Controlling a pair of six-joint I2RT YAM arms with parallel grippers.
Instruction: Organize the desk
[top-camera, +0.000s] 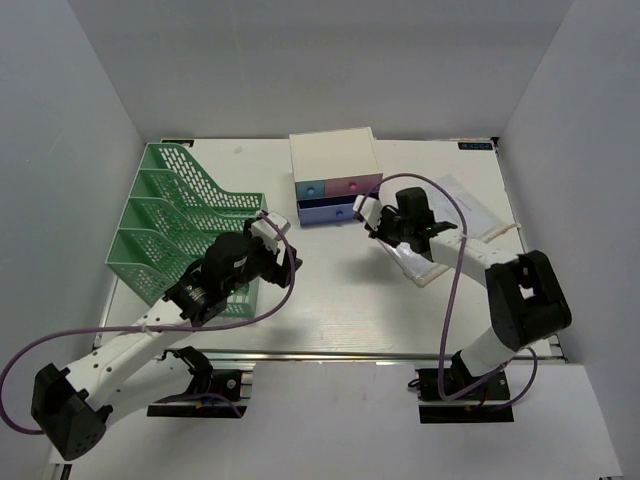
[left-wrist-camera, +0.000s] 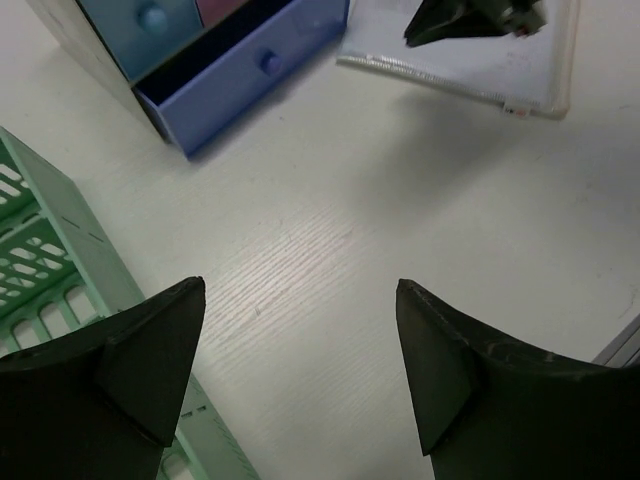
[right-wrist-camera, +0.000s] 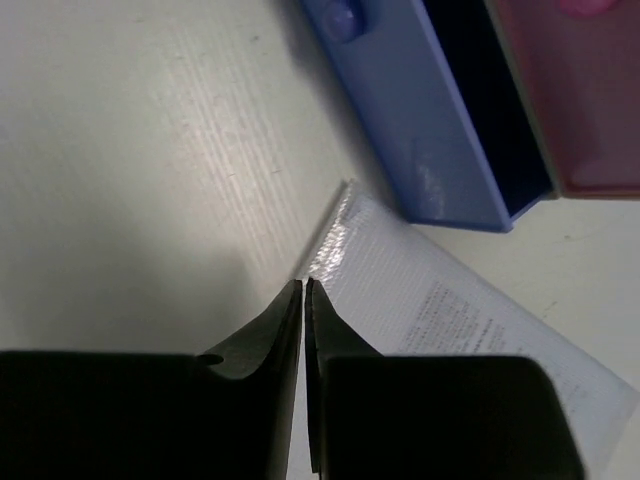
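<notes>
Grey walls (top-camera: 60, 150) box in the off-white desk (top-camera: 400, 310), which spans the floor under both arms. Left gripper (left-wrist-camera: 300, 288) spread wide over bare top beside the green file rack (top-camera: 170, 220). Right gripper (right-wrist-camera: 303, 285) pressed nearly together, hairline gap, at the clear pouch (right-wrist-camera: 450, 320) edge; I can't tell if it touches. Blue drawer (top-camera: 325, 210) open.

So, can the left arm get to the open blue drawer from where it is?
Probably yes: the left gripper is open and aimed that way, with only bare desk between it and the blue drawer.
</notes>
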